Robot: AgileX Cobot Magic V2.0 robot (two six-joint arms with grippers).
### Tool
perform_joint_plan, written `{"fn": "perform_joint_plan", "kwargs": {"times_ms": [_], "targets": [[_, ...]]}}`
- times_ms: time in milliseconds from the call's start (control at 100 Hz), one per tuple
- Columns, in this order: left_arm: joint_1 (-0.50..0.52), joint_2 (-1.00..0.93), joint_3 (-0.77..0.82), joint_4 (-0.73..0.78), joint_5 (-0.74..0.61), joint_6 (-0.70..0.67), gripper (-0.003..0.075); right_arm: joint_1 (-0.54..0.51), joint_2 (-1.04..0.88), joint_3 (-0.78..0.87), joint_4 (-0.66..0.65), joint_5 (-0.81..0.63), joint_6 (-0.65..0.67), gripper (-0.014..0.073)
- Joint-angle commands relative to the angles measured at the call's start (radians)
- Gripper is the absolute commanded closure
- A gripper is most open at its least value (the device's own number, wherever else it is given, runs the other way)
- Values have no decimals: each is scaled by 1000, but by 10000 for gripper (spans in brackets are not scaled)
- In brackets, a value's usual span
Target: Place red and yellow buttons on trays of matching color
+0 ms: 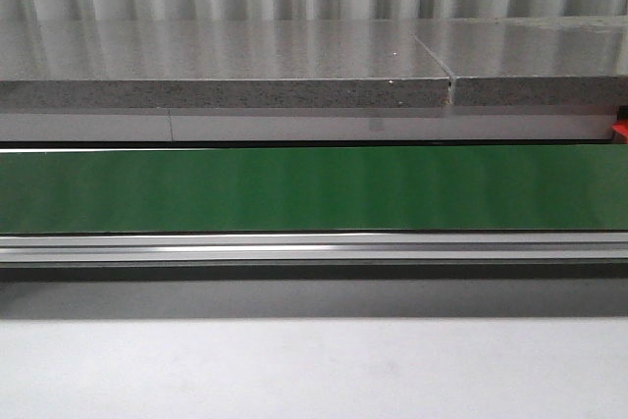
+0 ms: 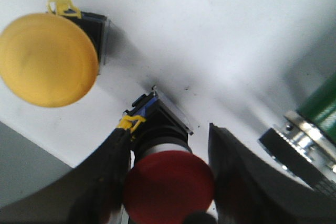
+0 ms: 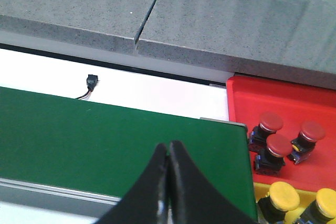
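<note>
Two buttons under left wrist cam, red one between the claw fingers.
Left claw [image 2: 169, 182] released, straddling red button [image 2: 169, 186] on white table [image 2: 220, 35]; yellow button [image 2: 47, 59] nearby. Right claw [image 3: 169, 171] clenched, empty, over green belt [image 3: 94, 135]. Red tray [image 3: 294, 103] holds three red buttons.

A red button [image 2: 169, 186] lies on its side between the left gripper's [image 2: 170, 182] fingers; a yellow button [image 2: 47, 59] lies near it, apart.

Three red buttons [image 3: 278, 145] sit in the red tray [image 3: 294, 98]; yellow ones [image 3: 281, 195] just beside it.
</note>
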Motion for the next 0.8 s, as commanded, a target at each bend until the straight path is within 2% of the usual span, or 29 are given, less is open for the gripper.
{"fn": "perform_joint_plan", "kwargs": {"times_ms": [0, 150, 250, 540, 790], "targets": [[2, -84, -46, -12, 14, -6, 533, -1, 6, -25, -6, -69, -9, 662], [-8, -100, -174, -14, 168, 40, 533, -1, 6, -25, -6, -69, -9, 662], [-42, -100, -275, -14, 204, 40, 533, -1, 6, -25, -6, -69, -9, 662], [-237, -67, -433, -14, 230, 47, 533, -1, 6, -25, -6, -69, -9, 662], [-345, 52, -456, -14, 230, 52, 533, -1, 6, -25, -6, -69, -9, 662]]}}
